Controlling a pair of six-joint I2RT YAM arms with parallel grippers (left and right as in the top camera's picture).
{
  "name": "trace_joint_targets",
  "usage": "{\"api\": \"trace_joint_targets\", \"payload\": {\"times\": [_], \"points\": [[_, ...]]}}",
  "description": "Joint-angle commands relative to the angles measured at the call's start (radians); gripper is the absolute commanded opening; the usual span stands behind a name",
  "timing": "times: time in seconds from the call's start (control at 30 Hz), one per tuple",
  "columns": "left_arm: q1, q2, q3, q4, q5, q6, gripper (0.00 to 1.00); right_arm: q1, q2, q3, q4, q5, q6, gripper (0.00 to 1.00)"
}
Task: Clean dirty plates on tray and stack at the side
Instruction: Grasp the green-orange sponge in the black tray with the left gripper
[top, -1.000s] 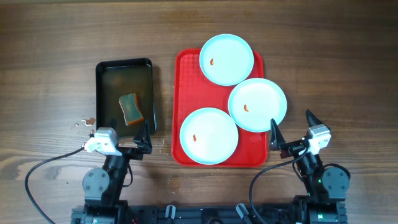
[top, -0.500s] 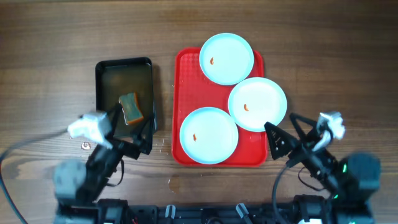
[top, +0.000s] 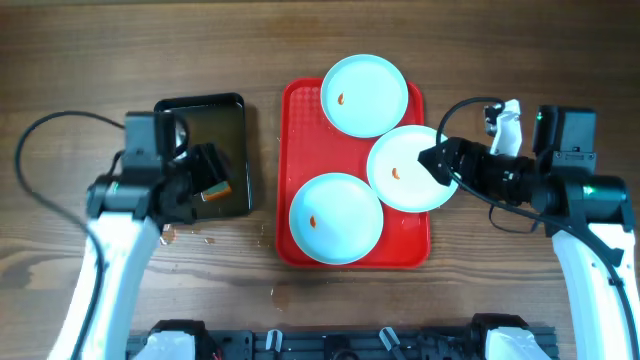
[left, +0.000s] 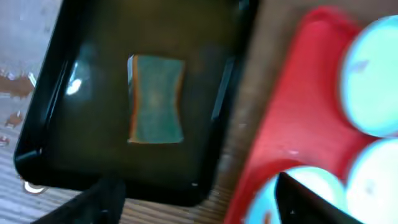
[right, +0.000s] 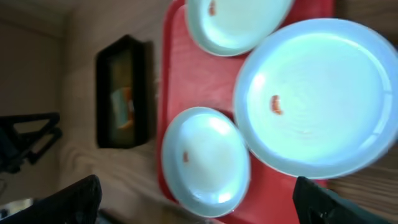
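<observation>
We've got all three smeared plates (top: 336, 218) on the red tray (top: 298, 130). Left claw (top: 208, 172) is spread wide above the sponge (left: 155, 99) in the black tray (left: 74, 149), and right claw (top: 438, 160) is spread over the middle plate's edge.

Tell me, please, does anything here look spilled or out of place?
Yes. The middle plate hangs over the right edge of the red tray, and the far plate over its far edge. Brownish drops lie on the table beside the black tray.
</observation>
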Motion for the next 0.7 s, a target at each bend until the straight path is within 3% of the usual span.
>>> {"api": "trace_joint_targets", "payload": {"times": [0.0,0.03,0.1,0.17,0.2,0.23,0.33,0.43,0.6,0.67], "points": [[0.005,0.236,0.006,0.053,-0.103,-0.016,0.66,0.001,-0.002,0.011,0.015,0.076,-0.04,0.97],[0.005,0.308,0.006,0.09,-0.099,-0.016,0.73,0.001,-0.002,0.011,0.021,0.076,-0.039,0.97],[0.005,0.437,0.006,0.159,-0.092,-0.016,0.67,0.0,-0.002,0.011,0.023,0.076,-0.039,0.97],[0.005,0.546,0.006,0.216,-0.085,-0.016,0.45,0.0,-0.002,0.011,0.023,0.076,-0.038,0.97],[0.005,0.581,0.006,0.229,-0.076,-0.016,0.12,0.0,-0.002,0.011,0.023,0.076,-0.037,0.97],[0.005,0.594,0.006,0.238,-0.044,-0.016,0.04,0.001,-0.002,0.011,0.022,0.074,-0.037,0.97],[0.003,0.509,0.087,0.166,0.054,0.098,0.04,0.0,-0.002,0.011,0.024,0.072,-0.037,0.97],[0.002,0.429,0.113,0.122,-0.008,0.147,0.04,0.0,-0.002,0.011,0.023,0.072,-0.037,0.97],[0.002,0.498,0.04,0.17,-0.088,0.146,0.26,0.0,-0.002,0.011,0.031,0.072,-0.037,0.97],[0.002,0.522,0.031,0.177,-0.104,0.146,0.47,0.0,-0.002,0.011,0.034,0.072,-0.011,0.97]]}}
